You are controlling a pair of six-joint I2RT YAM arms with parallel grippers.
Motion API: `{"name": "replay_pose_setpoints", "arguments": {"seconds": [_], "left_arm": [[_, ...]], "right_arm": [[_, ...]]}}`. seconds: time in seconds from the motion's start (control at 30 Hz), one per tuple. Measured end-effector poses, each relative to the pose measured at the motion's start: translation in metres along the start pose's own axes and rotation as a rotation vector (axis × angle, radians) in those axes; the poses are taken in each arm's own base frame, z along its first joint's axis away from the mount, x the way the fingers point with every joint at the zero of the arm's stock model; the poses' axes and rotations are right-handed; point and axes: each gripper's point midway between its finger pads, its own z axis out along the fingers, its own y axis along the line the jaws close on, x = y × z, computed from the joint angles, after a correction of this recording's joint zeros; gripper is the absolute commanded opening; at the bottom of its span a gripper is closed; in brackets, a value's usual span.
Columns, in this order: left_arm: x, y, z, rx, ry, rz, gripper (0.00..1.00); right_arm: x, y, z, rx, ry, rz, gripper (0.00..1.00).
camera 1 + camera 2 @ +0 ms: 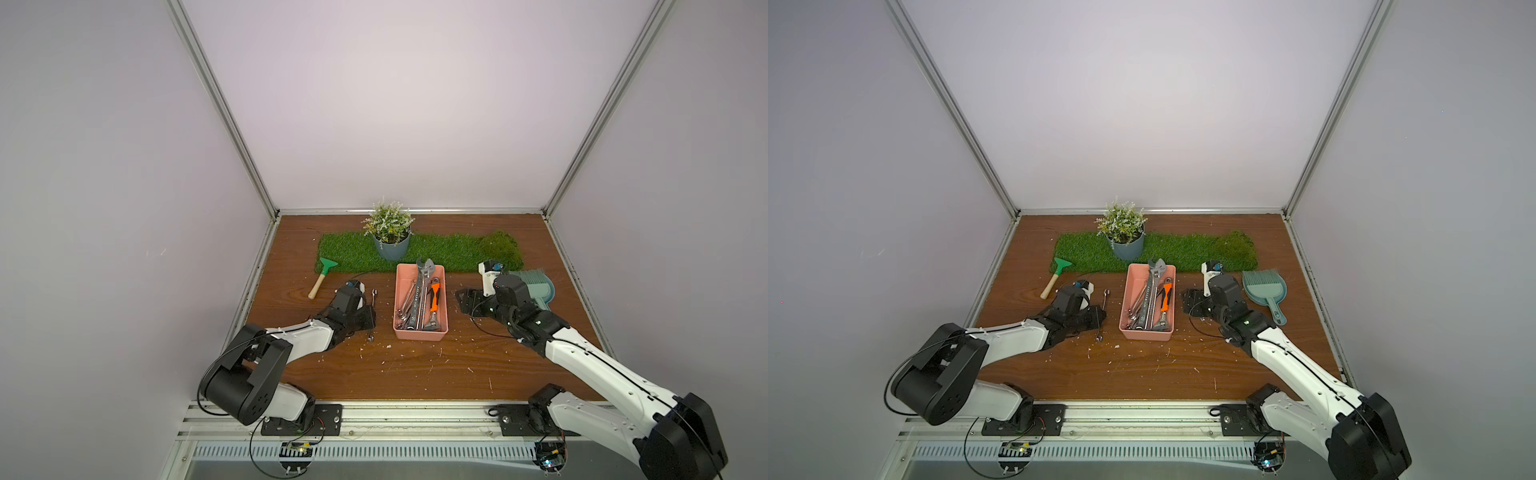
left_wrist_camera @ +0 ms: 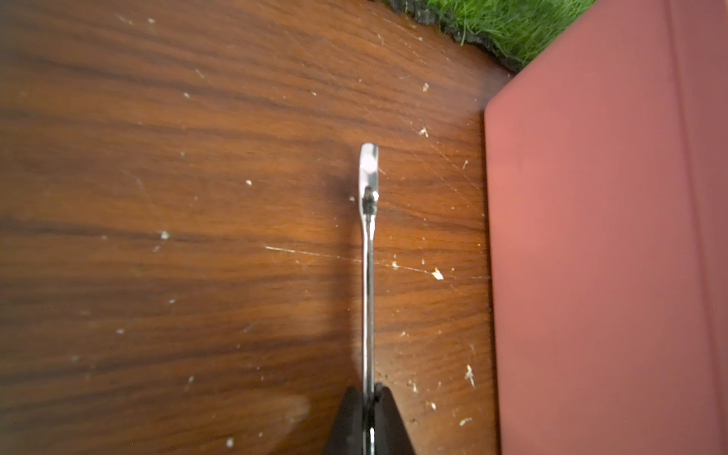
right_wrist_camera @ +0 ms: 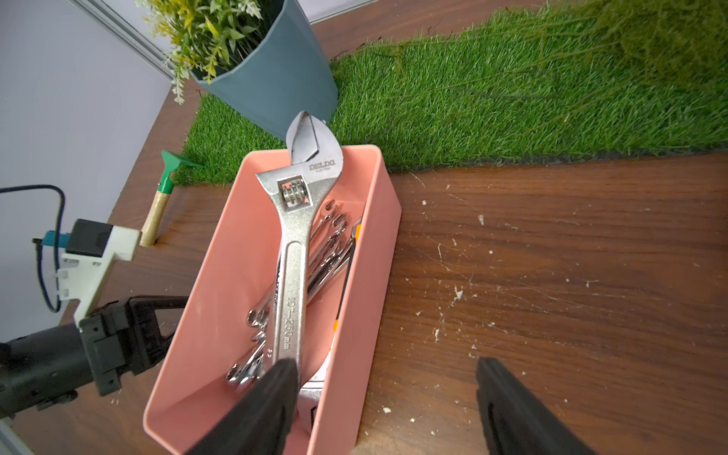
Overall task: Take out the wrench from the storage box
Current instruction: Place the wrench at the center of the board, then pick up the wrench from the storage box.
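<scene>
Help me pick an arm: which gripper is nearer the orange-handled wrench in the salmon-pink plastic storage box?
Right. The right gripper is outside the storage box wall beside the orange-handled wrench; the left gripper, clamping a slim silver wrench, is past the opposite wall.

The brown wooden bench (image 1: pixel 415 374) has white crumbs (image 1: pixel 388 345) on it. A grass mat (image 1: pixel 449 249) lies at the far side. The pink storage box (image 1: pixel 403 286) sits in the middle. A small wrench (image 1: pixel 374 297) is just left of it. A green scraper (image 1: pixel 322 276) lies further left, and a dustpan (image 1: pixel 1264 289) lies on the right.
</scene>
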Motion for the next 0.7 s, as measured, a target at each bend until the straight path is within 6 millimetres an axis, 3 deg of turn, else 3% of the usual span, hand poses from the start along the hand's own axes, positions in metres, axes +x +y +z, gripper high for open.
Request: {"name": "replay_pose_setpoints", "arguments": {"seconds": [0.17,0.53,0.7], "left_arm": [[-0.005,0.0,0.0,-0.012,-0.008,0.004,0.29],[-0.013,0.006,-0.001,-0.082,-0.003,0.033,0.39],[-0.018,0.003,-0.013,-0.1,0.005,0.057,0.57]], "right_arm": [[-0.002,0.001,-0.003,-0.007,-0.012,-0.004,0.83],[-0.002,0.001,-0.003,-0.008,-0.013,-0.008,0.93],[-0.003,0.001,-0.004,-0.009,-0.017,-0.012,0.99]]}}
